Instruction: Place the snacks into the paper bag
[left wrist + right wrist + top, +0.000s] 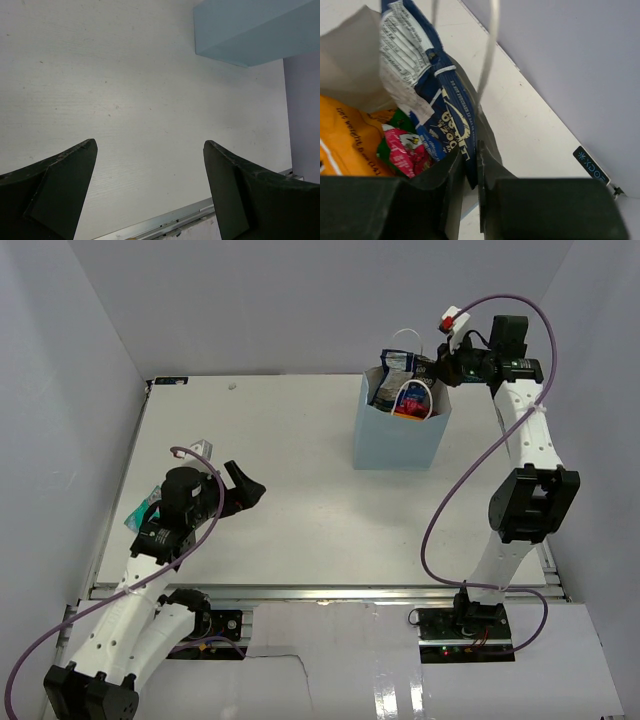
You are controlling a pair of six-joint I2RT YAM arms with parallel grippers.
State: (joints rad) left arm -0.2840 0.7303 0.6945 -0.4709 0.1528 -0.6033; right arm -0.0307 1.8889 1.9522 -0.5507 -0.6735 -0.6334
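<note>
The light-blue paper bag [400, 440] stands upright at the back right of the table, with snacks sticking out of its top. My right gripper [434, 370] is over the bag's far rim, shut on a dark blue packet [397, 364]. In the right wrist view the jaws [470, 156] pinch that blue packet [445, 120] by its edge. Below it in the bag lie an orange chip bag [347, 145], a red packet [405, 150] and a green one [395, 119]. My left gripper [240, 490] is open and empty above the table at the left [150, 150].
A teal packet [140, 512] lies on the table at the left edge, partly under my left arm. A small camera mount sits just behind the left gripper. A white cord handle [491, 50] hangs in front of the right wrist camera. The bag's lower corner [250, 35] shows in the left wrist view.
</note>
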